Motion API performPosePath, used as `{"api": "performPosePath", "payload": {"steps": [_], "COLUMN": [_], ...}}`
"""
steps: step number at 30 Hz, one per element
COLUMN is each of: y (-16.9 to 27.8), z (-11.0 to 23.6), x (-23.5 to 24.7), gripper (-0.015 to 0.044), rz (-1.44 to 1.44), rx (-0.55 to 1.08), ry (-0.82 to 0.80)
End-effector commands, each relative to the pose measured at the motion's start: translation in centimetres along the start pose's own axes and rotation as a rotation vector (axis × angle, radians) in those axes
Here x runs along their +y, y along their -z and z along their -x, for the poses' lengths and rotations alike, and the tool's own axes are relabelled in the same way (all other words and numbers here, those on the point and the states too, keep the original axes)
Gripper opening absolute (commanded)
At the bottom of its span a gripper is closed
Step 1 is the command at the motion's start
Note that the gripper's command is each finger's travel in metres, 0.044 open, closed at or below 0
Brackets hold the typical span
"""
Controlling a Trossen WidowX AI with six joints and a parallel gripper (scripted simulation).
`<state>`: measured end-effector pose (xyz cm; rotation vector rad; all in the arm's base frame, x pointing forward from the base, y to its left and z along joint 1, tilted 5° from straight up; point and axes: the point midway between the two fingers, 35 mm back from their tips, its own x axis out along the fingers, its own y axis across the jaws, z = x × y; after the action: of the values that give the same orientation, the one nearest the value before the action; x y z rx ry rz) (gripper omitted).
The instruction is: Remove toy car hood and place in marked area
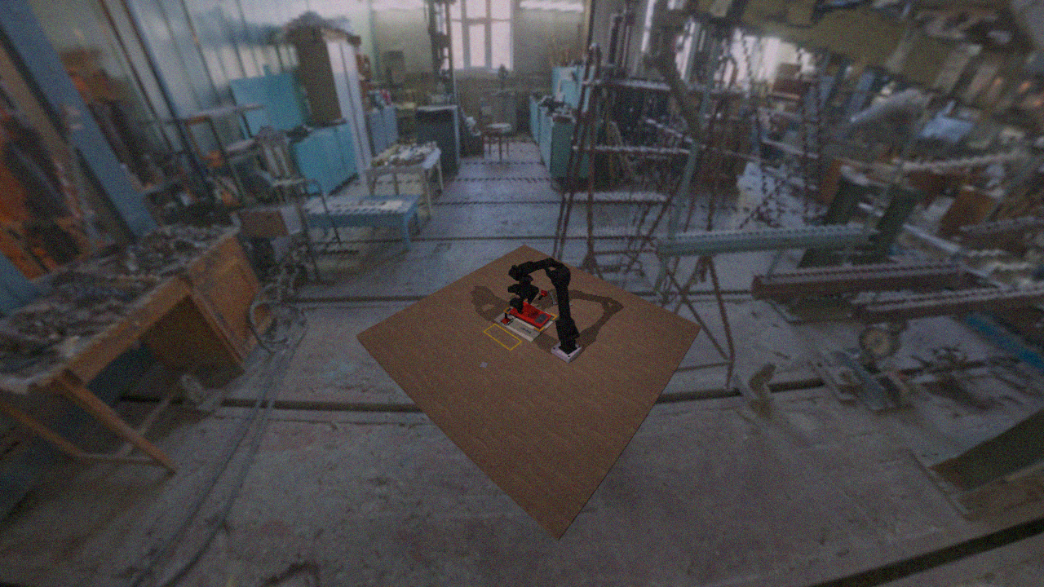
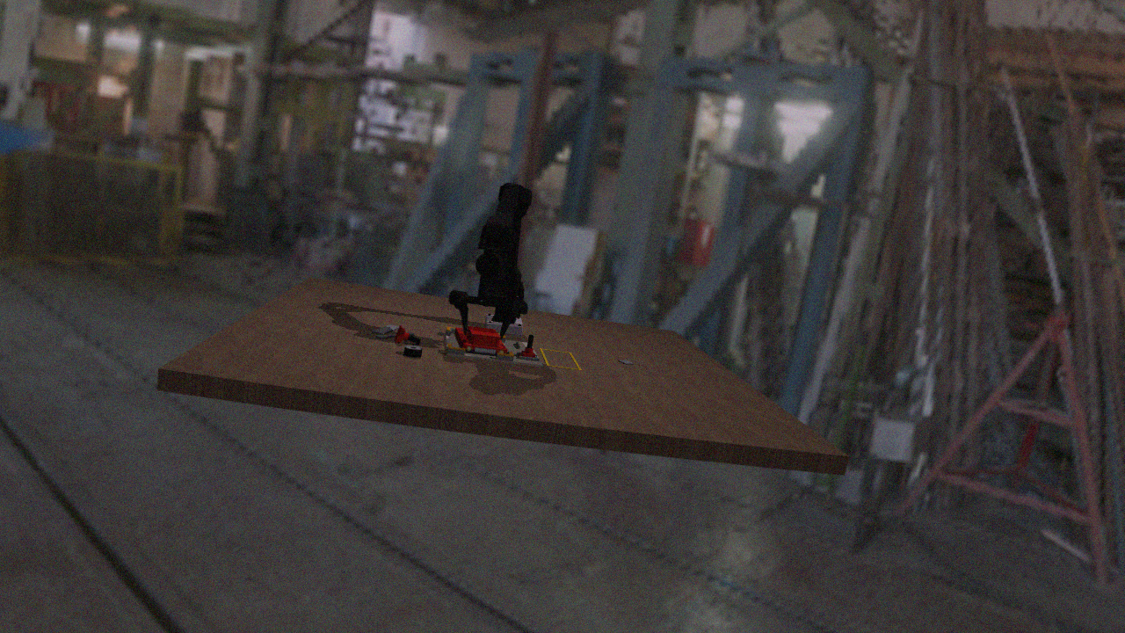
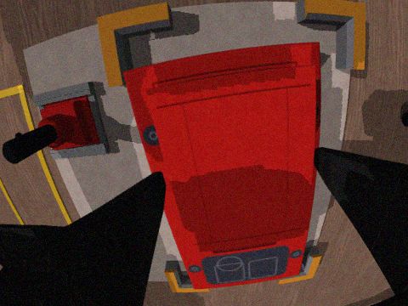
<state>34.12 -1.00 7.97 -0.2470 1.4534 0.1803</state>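
The toy car's red hood (image 1: 537, 316) (image 2: 479, 338) (image 3: 242, 140) sits between yellow corner brackets on a pale grey base plate (image 1: 522, 333) (image 3: 242, 21). A dark panel with drawn shapes lies at its near end in the wrist view. My gripper (image 1: 521, 309) (image 2: 485, 331) (image 3: 240, 167) is open, with one black finger at each long side of the hood. The fingertips look very close to its sides; whether they touch is not clear. The marked area, a yellow outline (image 1: 497, 341) (image 2: 577, 360) (image 3: 57, 191), lies on the table beside the plate with nothing in it.
A red block with a black post (image 2: 529, 350) (image 3: 70, 123) stands on the plate between hood and outline. A black cylinder (image 2: 412, 352) and a red part (image 2: 402, 335) lie on the plate's other side. A small grey piece (image 1: 483, 364) (image 2: 626, 361) lies beyond the outline.
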Motion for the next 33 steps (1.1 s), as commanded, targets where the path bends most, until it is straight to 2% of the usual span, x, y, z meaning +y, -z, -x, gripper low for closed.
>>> {"api": "performPosePath", "payload": {"steps": [1,10,20,21,33], "y": [0.0,0.0,0.0,0.0,0.0], "z": [0.0,0.0,0.5,0.6,1.4], "x": [0.0,0.0,0.0,0.0,0.0], "gripper": [0.0335,0.0275,0.0013,0.0,0.0], "rz": [0.0,0.0,0.0,0.0,0.0], "rx": [-0.001,-0.001,-0.001,-0.001,-0.001], "ry": [0.0,0.0,0.0,0.0,0.0]}}
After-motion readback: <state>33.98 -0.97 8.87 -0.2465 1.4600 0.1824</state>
